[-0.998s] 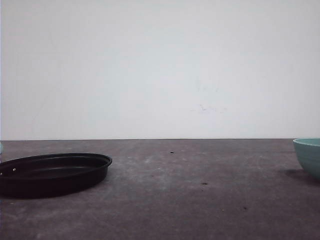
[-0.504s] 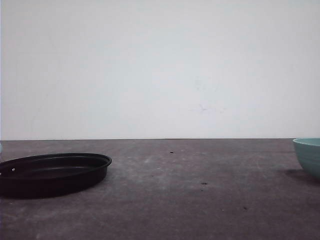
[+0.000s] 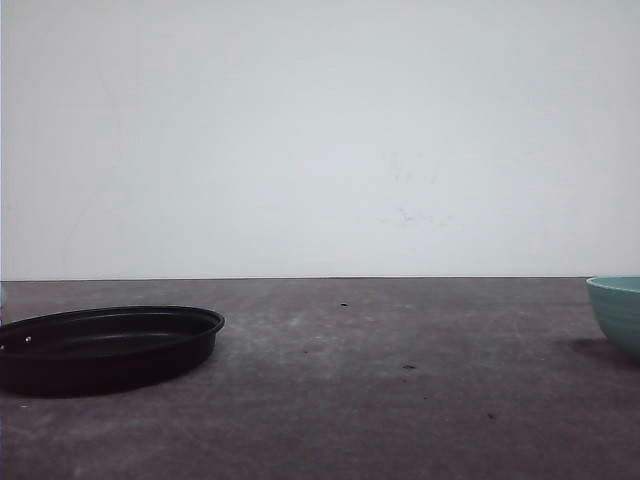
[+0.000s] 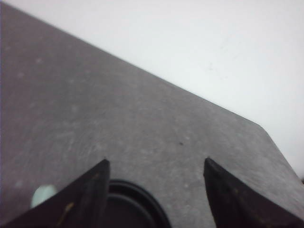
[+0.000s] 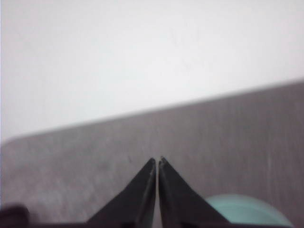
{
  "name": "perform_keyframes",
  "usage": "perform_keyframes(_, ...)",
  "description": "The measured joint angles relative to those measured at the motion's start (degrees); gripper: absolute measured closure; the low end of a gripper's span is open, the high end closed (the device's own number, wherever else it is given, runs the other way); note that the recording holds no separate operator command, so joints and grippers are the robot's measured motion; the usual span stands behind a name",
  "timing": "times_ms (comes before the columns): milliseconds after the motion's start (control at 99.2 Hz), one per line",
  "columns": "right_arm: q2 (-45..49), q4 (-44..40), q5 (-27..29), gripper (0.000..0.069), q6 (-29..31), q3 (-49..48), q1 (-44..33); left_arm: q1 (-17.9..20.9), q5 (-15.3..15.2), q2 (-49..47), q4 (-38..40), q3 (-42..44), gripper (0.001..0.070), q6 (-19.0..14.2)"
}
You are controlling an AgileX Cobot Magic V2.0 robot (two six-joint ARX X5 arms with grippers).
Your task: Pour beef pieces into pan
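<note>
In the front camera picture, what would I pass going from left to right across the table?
Black pan at the left edge → a wide stretch of bare dark table → teal bowl, cut off by the right edge.

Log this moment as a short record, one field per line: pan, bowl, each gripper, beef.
pan: black pan on the dark table, front-left, nothing visible inside
bowl: teal bowl at the table's right edge, contents hidden
left gripper: left gripper open, short of the pan
right gripper: right gripper shut, empty, short of the bowl
beef: no pieces visible
</note>
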Motion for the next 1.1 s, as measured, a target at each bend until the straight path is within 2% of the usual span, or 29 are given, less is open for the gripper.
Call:
perform_keyframes(161, 0.2, -0.7, 0.44, 0.0684, -4.83, 10.12, 0.0, 0.0, 1.01, 3.26, 0.0, 5.29, 0.0404, 2.56)
perform_keyframes(272, 2.21, -4.74, 0.68, 0.0684, -9.51, 16.76, 0.0, -0.02, 1.07, 4.26, -0.04, 8.57, 0.0441, 5.05)
perform_keyframes(333, 4.92, -8.39, 1.64, 0.0684, -11.26, 21.09, 0.0, -0.02, 1.07, 4.72, 0.02, 10.43, 0.046, 6.45)
perform_keyframes(393, 7.98, -12.13, 2.21, 0.0684, -12.35, 25.46, 0.0, -0.11, 1.07, 5.2, -0.13, 12.31, 0.0511, 7.58)
perform_keyframes(484, 13.29, -16.59, 2.16, 0.0684, -13.81, 32.55, 0.0, -0.31, 1.09, 6.29, -1.51, 15.78, 0.0591, 8.24)
perform_keyframes(565, 18.34, -19.82, 2.16, 0.0684, -14.8, 39.34, 0.0, -0.37, 1.09, 8.02, -4.57, 19.78, 0.0624, 8.66)
perform_keyframes(766, 29.24, -26.25, 1.95, 0.0684, -15.69, 53.83, 0.0, -0.37, 1.09, 14.43, -14.01, 32.94, 0.0638, 10.6)
perform_keyframes(927, 34.6, -29.92, 1.44, 0.0684, -15.74, 59.91, 0.0, -0.37, 1.4, 19.43, -19.06, 43.19, 0.0638, 12.46)
perform_keyframes(998, 36.44, -32.37, 0.07, 0.0679, -15.74, 61.64, 0.0, -0.37, 2.54, 21.14, -19.34, 46.23, 0.0638, 12.59)
perform_keyframes(1048, 37.51, -33.97, -0.9, 0.0636, -15.74, 62.36, 0.0, -0.37, 3.87, 22.25, -19.37, 47.76, 0.0623, 12.59)
perform_keyframes(1099, 38.53, -35.5, -1.18, 0.0537, -15.69, 62.88, 0.0, -0.37, 5.55, 23.28, -19.37, 48.85, 0.0571, 12.52)
